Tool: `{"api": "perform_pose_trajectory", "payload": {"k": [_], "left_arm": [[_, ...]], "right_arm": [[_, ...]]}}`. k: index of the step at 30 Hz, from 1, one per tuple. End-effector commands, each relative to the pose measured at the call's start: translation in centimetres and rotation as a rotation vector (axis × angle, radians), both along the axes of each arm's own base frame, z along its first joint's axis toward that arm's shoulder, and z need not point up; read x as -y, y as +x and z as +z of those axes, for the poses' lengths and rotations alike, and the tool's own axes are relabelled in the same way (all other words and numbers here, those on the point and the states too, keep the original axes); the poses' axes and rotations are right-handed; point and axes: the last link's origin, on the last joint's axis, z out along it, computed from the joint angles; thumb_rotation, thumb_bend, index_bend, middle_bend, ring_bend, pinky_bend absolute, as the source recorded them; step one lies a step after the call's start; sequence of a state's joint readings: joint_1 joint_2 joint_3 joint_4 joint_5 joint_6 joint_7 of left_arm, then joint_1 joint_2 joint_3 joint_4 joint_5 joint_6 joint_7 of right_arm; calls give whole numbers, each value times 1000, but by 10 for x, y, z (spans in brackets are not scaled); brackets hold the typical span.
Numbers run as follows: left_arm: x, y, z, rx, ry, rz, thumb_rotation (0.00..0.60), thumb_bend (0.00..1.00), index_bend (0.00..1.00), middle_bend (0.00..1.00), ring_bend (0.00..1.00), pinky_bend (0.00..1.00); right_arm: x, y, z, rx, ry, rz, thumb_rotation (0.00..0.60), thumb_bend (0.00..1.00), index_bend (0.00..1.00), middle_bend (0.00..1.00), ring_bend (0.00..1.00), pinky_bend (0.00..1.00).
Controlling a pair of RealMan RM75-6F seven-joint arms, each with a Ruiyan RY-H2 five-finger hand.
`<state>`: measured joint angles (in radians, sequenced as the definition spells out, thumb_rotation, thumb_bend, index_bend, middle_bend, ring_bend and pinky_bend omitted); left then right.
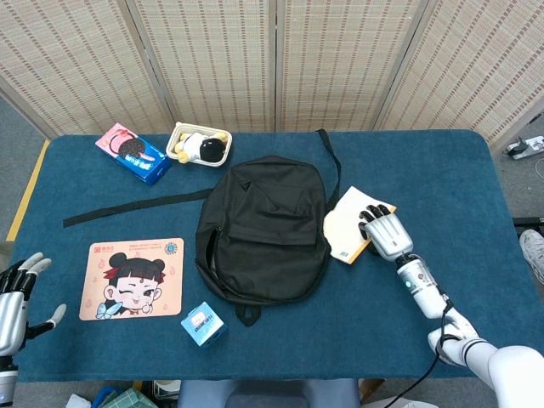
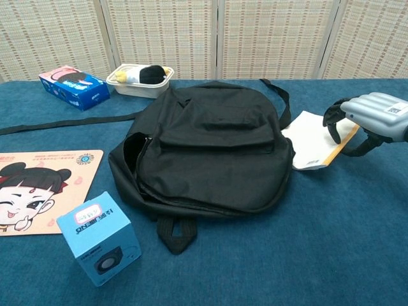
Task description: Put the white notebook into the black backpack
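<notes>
The white notebook (image 1: 347,228) (image 2: 312,141) lies nearly flat against the right side of the black backpack (image 1: 263,225) (image 2: 210,146), its left edge touching the bag. My right hand (image 1: 384,234) (image 2: 370,118) grips the notebook's orange-trimmed right edge, fingers curled over the top and thumb underneath. The backpack lies flat in the middle of the table, with its zipper gaping along its left side (image 2: 131,156). My left hand (image 1: 13,297) hangs at the table's near left corner, fingers spread, holding nothing; only the head view shows it.
A cartoon mouse pad (image 1: 132,278) and a small blue box (image 1: 203,324) lie left of the bag. A blue cookie box (image 1: 132,153) and a white tray with a plush toy (image 1: 200,145) sit at the back. A black strap (image 1: 127,206) trails left.
</notes>
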<state>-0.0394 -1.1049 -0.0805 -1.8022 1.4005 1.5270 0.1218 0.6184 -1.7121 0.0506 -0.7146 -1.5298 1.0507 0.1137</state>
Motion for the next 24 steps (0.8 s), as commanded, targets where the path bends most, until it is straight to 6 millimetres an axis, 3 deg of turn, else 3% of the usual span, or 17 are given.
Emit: {"api": "perform_pose_trajectory", "payload": {"k": [1,15,24], "left_arm": [[-1,0,1,-1,5,-2,600,260,208,117,90,82],[-5,0,5,0,22,-19,600,260,208,117,91,82],[-21,10,14,-49,10,-96,600,260,210,117,90,82]], "right_arm": [[1,1,1,-2,-13,7,600,268,614,314,189,211],[3,5,20,0,-69,56,600,462,616,328,211,231],[-8,10,65,20,-191,135,600,515,617,335,215,233]]}}
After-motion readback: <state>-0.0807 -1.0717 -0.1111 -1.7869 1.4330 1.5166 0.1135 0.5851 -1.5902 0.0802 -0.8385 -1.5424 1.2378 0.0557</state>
